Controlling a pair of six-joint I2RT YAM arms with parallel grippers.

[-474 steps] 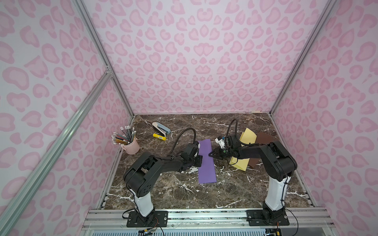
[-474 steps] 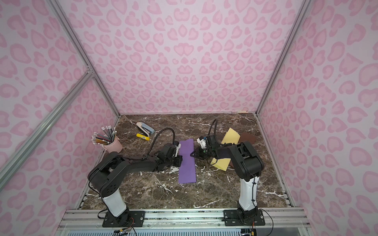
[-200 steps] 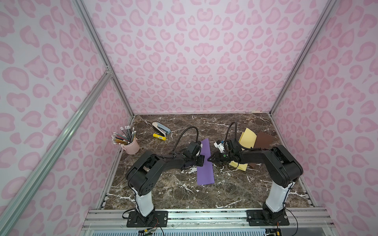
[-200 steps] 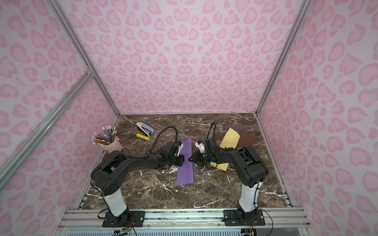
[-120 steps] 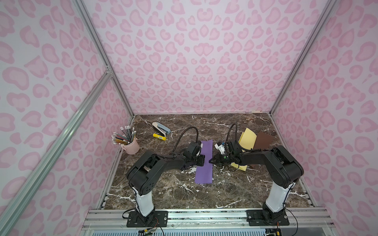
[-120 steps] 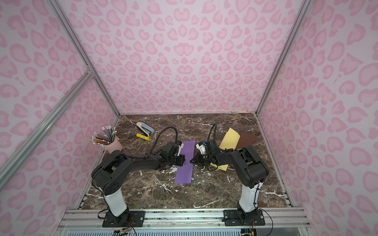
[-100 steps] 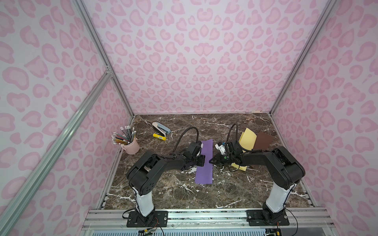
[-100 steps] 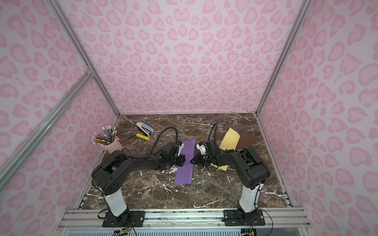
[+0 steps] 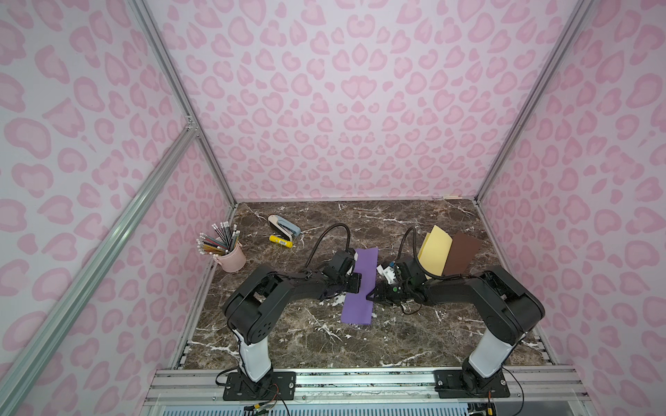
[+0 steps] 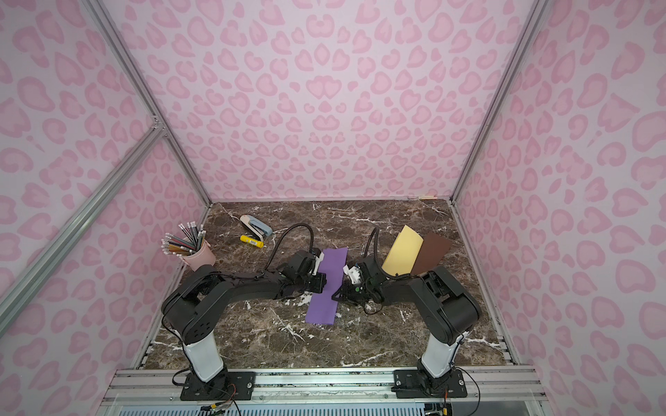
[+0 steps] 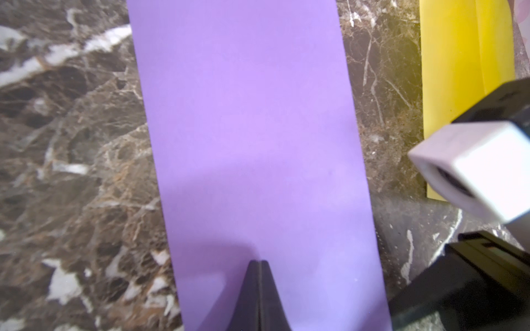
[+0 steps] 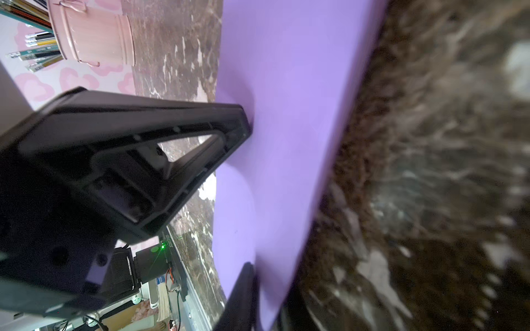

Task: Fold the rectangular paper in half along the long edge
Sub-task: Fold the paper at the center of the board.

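Purple paper point(image 9: 357, 310) was caught in my right pincer point(image 12: 266, 292). In the right wrist view its two fingers were pressed together on the sheet's long edge, with the purple rim running between them. My left pincer point(image 11: 259, 267) was pressed together as well, holding nothing, its joined tips resting point-down on the sheet's face.

In both top views the sheet lay as a narrow strip near the middle of the counter point(image 9: 324, 342). Its long axis ran roughly from 12 to 6 o'clock. The left pincer reached in from 9 o'clock and the right from 3 o'clock. I could not tell whether the strip was a single layer or already doubled.

I judged the step in hand to be creasing the 3 o'clock edge, sliding along it toward 6 o'clock. To do that well, I reckoned the left tips should stay planted as an anchor while the right arm slid straight along that edge without tugging, so the sheet would not slide or pivot. With only one pinch point, the ends of the edge could sag or skew, so edge should lie squarely on edge while any crease was pressed.

Yellow paper point(image 9: 434, 252) and brown paper point(image 9: 462, 254) lay at 2 o'clock, the yellow just beside my right wrist. The pencil cup point(image 9: 232, 258) at 9 o'clock and the stapler point(image 9: 284, 225) at 11 were well apart.
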